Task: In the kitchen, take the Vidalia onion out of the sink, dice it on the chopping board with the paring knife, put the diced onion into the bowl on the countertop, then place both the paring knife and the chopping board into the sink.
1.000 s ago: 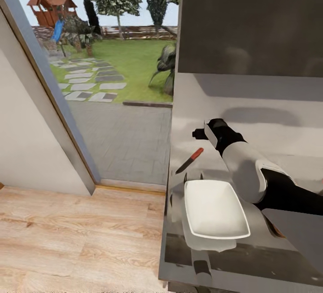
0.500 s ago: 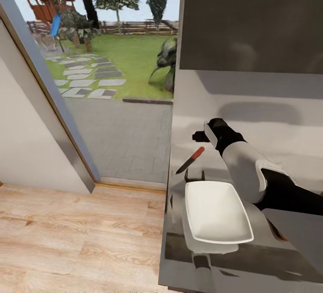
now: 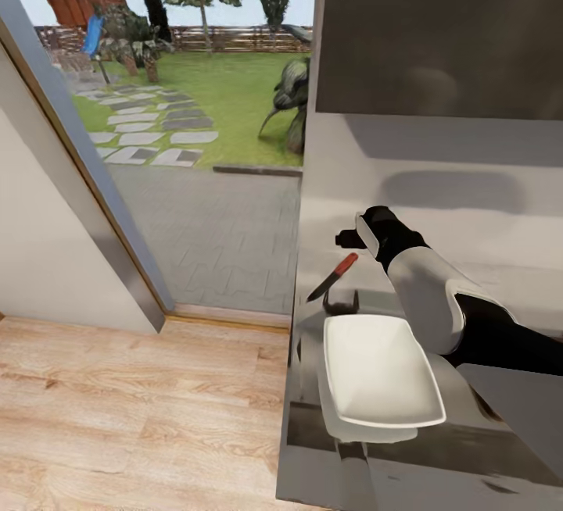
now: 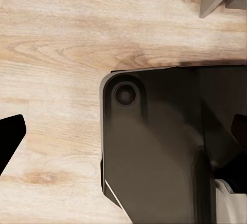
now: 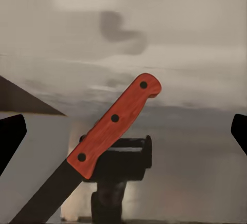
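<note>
The paring knife (image 3: 333,276) lies flat on the glossy grey counter (image 3: 485,261), its red three-riveted handle (image 5: 114,124) pointing toward 1 o'clock and its dark blade toward 7 o'clock. Just beside its blade tip, at 5 o'clock, rests the shallow white squarish bowl (image 3: 381,372), upright near the counter's left edge.

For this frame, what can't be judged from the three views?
- Right gripper: in the head view the wrist and forearm cover its fingers; its wrist view cuts the dark fingertips at both side edges, wide apart, around nothing.
- Paring knife: its blade tip runs off the right wrist view's edge.
- Left gripper: fingertips cut by the left wrist view's edges.
- Bowl: the forearm hides its far right rim.
</note>
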You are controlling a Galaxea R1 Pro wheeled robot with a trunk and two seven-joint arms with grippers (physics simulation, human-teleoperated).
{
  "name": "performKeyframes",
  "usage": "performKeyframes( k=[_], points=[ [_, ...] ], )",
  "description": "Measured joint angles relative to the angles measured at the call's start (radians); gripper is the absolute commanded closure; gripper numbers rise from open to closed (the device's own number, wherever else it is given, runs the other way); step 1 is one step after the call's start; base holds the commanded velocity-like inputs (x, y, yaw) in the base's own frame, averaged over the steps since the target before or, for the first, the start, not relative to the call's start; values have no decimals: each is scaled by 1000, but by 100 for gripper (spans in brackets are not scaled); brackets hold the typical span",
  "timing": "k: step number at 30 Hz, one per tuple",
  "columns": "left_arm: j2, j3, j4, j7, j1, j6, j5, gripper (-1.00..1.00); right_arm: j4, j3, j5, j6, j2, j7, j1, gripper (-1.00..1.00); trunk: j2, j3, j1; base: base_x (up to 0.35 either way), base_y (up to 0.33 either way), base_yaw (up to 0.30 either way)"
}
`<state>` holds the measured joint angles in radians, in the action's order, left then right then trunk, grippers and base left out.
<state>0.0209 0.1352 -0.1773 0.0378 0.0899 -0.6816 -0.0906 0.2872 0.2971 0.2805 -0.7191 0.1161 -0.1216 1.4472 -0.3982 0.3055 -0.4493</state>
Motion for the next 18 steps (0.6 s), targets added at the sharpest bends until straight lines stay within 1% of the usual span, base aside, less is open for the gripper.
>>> performKeyframes(
  k=[18],
  points=[
    [0,0,0,0,0,0,0,-100,2,0,0,-1,-1,0,0,-100,0,29,0,5,0,0]
  ],
)
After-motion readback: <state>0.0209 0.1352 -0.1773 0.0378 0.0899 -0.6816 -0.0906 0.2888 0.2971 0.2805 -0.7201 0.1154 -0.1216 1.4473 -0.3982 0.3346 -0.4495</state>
